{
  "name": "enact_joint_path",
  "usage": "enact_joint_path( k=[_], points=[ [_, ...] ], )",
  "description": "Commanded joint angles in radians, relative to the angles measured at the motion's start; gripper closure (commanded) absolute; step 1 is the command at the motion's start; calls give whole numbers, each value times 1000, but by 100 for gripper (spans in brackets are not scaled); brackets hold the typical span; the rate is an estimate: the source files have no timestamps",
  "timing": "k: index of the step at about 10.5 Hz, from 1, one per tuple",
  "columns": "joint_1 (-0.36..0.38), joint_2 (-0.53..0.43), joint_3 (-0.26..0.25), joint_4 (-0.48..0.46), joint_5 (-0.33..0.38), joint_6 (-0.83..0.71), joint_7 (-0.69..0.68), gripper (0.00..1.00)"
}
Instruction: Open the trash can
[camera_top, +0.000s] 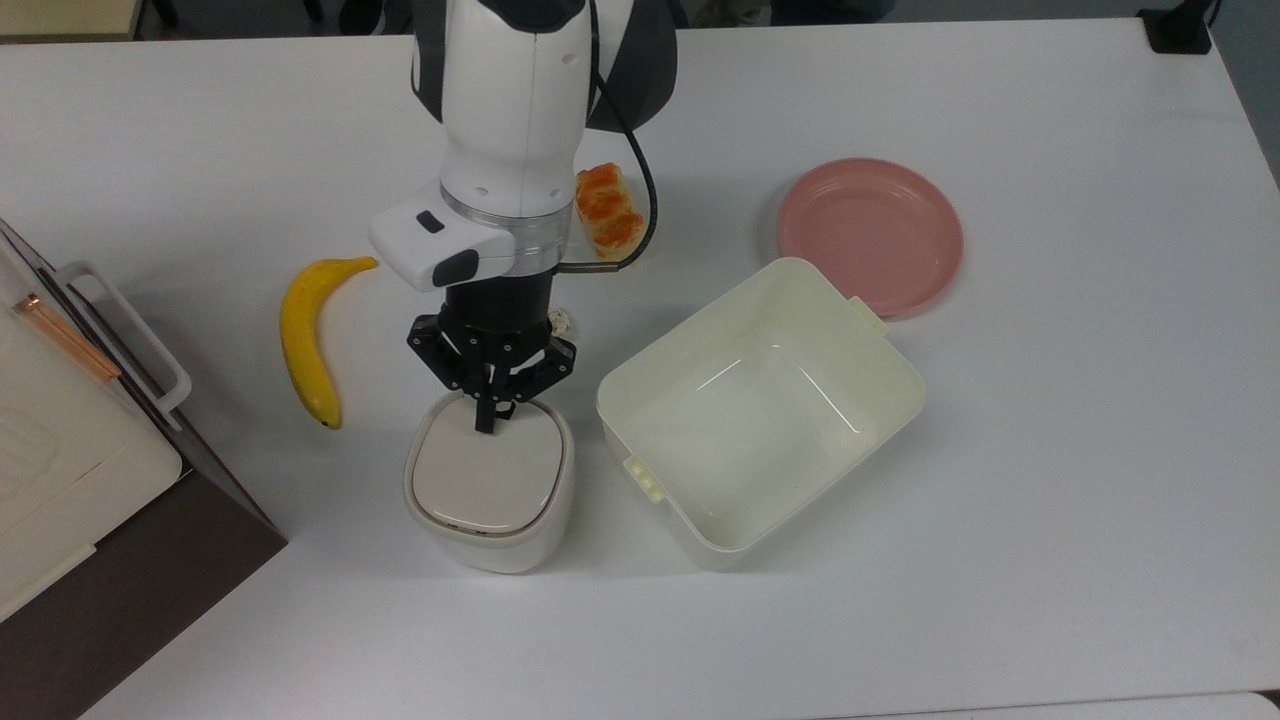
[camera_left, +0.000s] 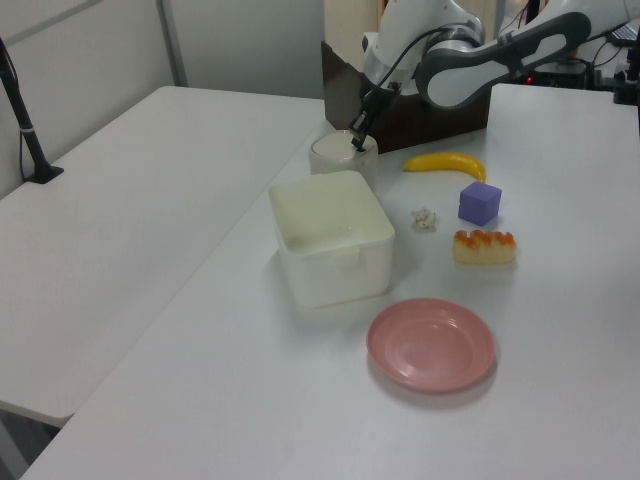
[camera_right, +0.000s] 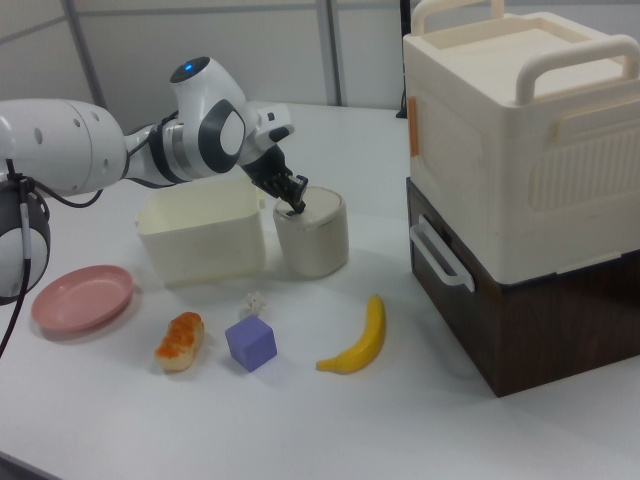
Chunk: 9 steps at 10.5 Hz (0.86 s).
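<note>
The trash can (camera_top: 488, 500) is a small cream-white rounded bin with a flat beige lid (camera_top: 490, 472), standing near the table's front in the top view. My gripper (camera_top: 487, 420) points down at a slant with its fingers shut together. Its tips rest on the lid's far edge, next to the rim. The lid lies flat and closed, with a thin dark line along its near edge. In the left view the gripper (camera_left: 357, 146) touches the top of the trash can (camera_left: 338, 158). The right view has the gripper (camera_right: 296, 209) on the trash can's (camera_right: 312, 238) upper rim.
A large lidless cream tub (camera_top: 870, 345) stands just to the top view's right of the bin. A pink plate (camera_top: 870, 235), a bread piece (camera_top: 607, 210), a banana (camera_top: 305, 340), a purple cube (camera_left: 480, 203) and a small white scrap (camera_left: 425, 218) lie around. A big cream box (camera_right: 520, 150) on a dark base stands beside the bin.
</note>
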Motion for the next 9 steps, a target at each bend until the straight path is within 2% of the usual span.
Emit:
enact_joint_path(
  k=[1, 4, 6, 7, 9],
  points=[
    [18, 2, -10, -42, -38, 41, 32, 100],
    [15, 3, -10, -57, -54, 43, 32, 100],
    [7, 0, -9, -48, -37, 42, 57, 100],
    [0, -1, -9, -45, -19, 43, 98, 100],
    [-17, -14, -9, -11, 87, 38, 118, 100]
  ],
)
